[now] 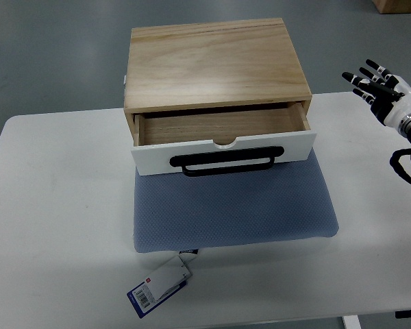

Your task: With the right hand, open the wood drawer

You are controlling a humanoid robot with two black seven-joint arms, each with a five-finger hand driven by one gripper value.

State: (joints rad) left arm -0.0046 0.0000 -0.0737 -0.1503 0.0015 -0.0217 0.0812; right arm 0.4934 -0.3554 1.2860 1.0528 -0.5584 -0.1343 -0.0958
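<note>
A wooden box (216,62) sits on a blue-grey mat (233,209) on the white table (55,205). Its drawer (222,147) has a white front and a black handle (226,163), and stands pulled out a short way, showing its bare wooden inside. My right hand (377,83) is at the right edge of the picture, over the table's far right corner, well apart from the drawer. Its fingers are spread and hold nothing. My left arm does not show.
A white and blue tag (157,286) lies at the mat's front edge, near the table's front. The grey floor shows beyond the table. A brown box corner (397,5) is at the top right.
</note>
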